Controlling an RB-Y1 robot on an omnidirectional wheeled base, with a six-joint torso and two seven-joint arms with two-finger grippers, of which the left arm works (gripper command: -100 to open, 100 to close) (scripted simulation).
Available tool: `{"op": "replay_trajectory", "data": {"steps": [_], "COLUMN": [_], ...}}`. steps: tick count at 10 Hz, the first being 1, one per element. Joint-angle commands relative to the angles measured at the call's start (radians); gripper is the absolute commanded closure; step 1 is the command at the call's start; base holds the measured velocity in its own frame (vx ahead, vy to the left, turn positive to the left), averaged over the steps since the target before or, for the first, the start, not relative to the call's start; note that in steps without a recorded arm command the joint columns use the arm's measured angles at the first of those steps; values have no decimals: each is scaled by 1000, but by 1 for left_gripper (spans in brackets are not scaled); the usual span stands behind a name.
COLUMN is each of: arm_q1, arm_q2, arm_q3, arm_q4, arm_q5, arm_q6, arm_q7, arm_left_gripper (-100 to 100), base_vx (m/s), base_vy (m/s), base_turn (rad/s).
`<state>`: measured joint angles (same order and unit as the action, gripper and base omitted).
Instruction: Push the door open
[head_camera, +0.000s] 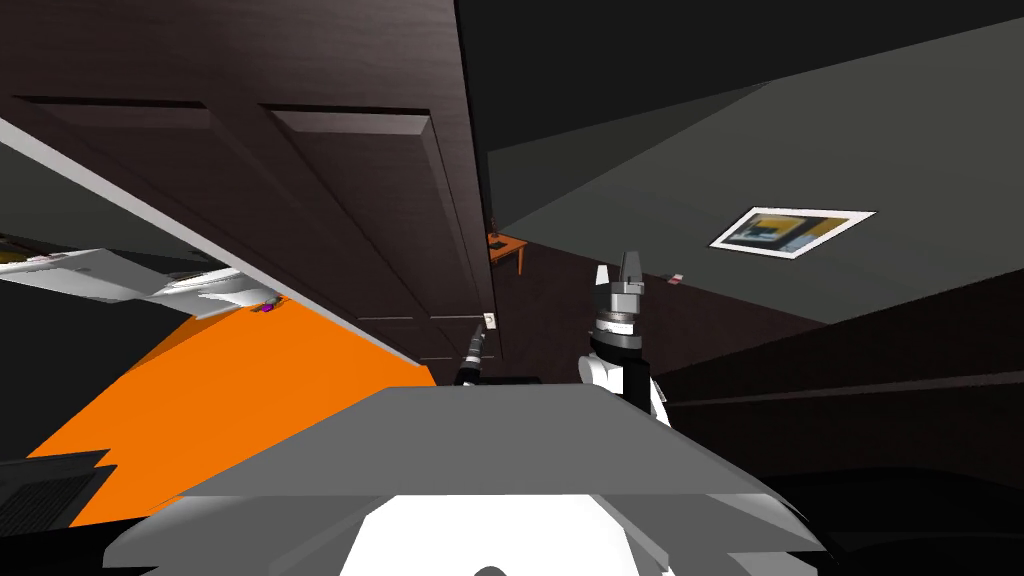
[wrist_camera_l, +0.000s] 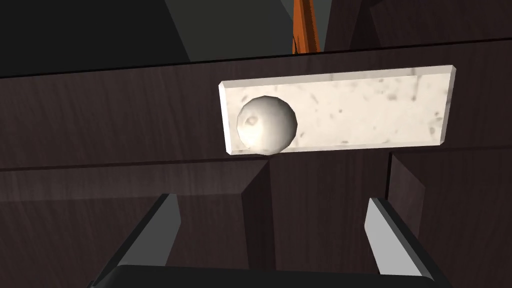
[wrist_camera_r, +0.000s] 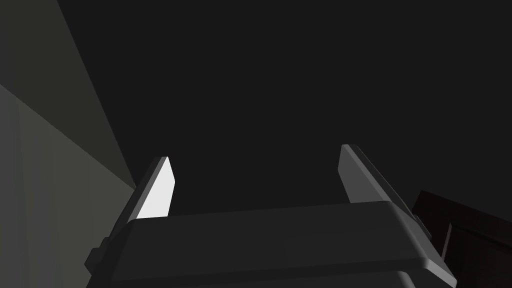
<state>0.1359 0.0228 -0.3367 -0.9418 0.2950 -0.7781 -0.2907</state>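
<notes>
Before dark wood-grain door (wrist_camera_l: 100, 120): left gripper (wrist_camera_l: 271, 200) spread near round white knob (wrist_camera_l: 266, 125); right gripper (wrist_camera_r: 256, 152) spread.

The door (head_camera: 350, 200) is dark brown with a fine wood grain and raised rectangular panels set in recessed frames. In the head view it runs as a long slanted face, and its free edge has open space past it, so it is not shut. Near that edge sits a pale, speckled rectangular plate (wrist_camera_l: 350, 110), lying flat on the door (wrist_camera_l: 125, 125). A round off-white knob (wrist_camera_l: 266, 125) stands out from one end of the plate.
</notes>
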Motion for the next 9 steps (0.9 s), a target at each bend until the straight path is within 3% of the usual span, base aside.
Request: {"op": "replay_trajectory", "data": {"steps": [1,2,3,4,9], "arm_q1": [-14,-22,-22,-22,-22], "arm_q2": [-15,-33,-24,-24,-24], "arm_q3": [10,15,12,12,12], "arm_q4": [9,13,20,20,20], "arm_q5": [0,-1,0,0,0], "arm_q6": [5,7,1,1,1], "arm_q7": [3,5,5,5,5], "arm_left_gripper": [-100,-100,-100,100,100], "base_vx": [276,229,94,-12,-19], "base_vy": [-28,-23,-10,1,2], "base_turn": [-19,-22,-2,10,-3]}}
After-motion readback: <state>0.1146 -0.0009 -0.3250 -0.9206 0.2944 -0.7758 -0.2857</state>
